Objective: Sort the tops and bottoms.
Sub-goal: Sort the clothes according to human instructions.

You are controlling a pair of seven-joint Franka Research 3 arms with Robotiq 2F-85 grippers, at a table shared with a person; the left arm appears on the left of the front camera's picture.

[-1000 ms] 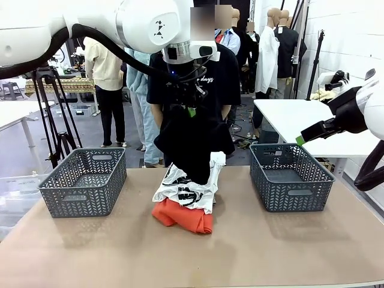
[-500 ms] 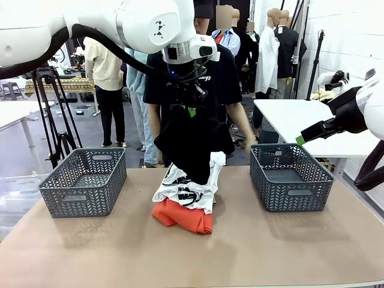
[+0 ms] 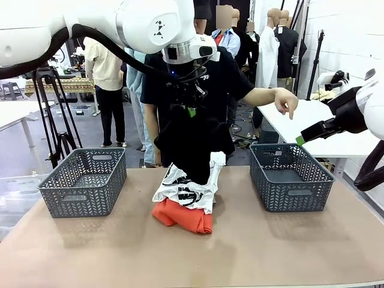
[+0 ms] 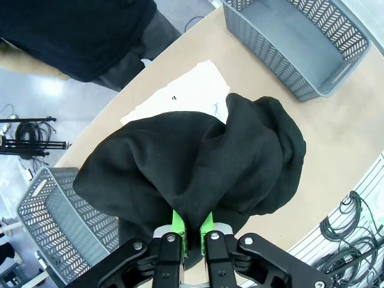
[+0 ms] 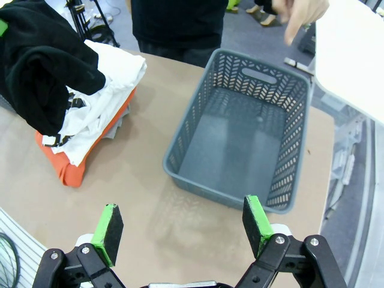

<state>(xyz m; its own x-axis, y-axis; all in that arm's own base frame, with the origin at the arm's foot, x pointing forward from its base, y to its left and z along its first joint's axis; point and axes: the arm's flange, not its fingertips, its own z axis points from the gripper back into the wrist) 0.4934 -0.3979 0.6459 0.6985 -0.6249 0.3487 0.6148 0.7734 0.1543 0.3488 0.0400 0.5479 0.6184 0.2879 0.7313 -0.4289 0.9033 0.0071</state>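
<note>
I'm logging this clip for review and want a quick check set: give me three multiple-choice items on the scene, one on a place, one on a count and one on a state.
1. Where is the person's raised hand?
A. in the air by the right-hand grey lattice basket
B. flat on the folded clothes
C. gripping a robot arm

2. How many grey lattice baskets stand on the brown table?
A. one
B. two
C. three

3. What is the left gripper doing?
A. open and empty
B. shut on the hanging black cloth garment
C. lying on the table

Answers:
1 A, the hand points down just beyond that basket's far rim.
2 B, there is the left-hand basket and the right-hand one.
3 B, its green pads pinch the black fabric.
</note>
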